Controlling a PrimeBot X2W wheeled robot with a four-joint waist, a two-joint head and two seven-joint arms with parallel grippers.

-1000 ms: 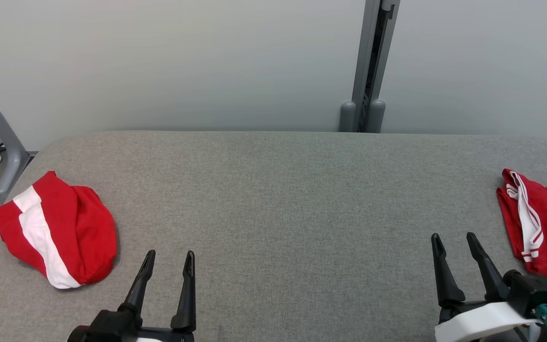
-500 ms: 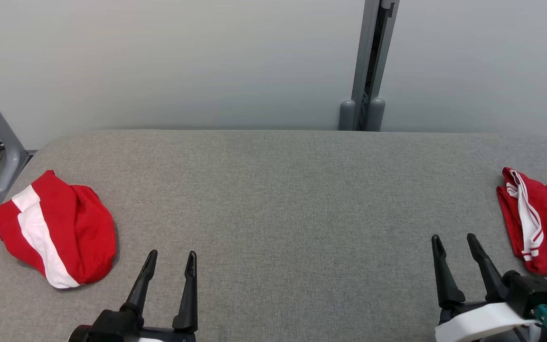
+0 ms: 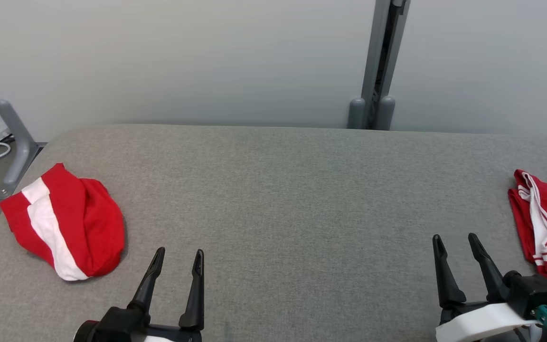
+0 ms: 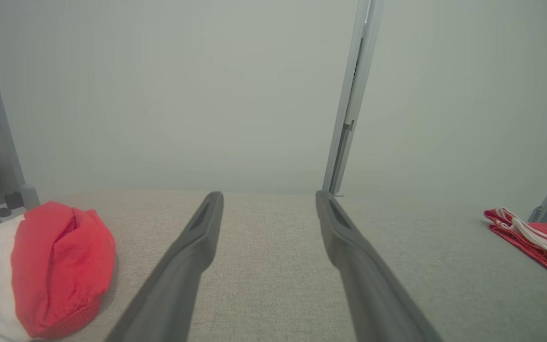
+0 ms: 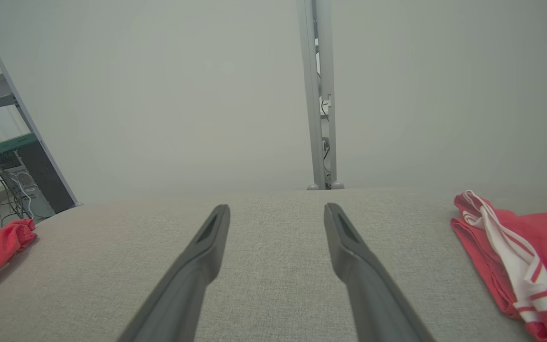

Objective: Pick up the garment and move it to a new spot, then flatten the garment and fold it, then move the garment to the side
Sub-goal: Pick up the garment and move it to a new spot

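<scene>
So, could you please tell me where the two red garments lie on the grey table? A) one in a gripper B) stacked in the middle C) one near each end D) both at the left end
C: the left garment lies near one end of the table and the right garment near the other, well apart.

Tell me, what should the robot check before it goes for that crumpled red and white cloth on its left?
1. ok: left hand open, holding nothing.
2. ok: right hand open, holding nothing.
3. ok: crumpled garment in plain sight, beside the left hand, not touched.
4. ok: folded garment lies apart, at the right end of the table.
5. cannot tell: whether the crumpled garment overhangs the table's left edge.
</scene>
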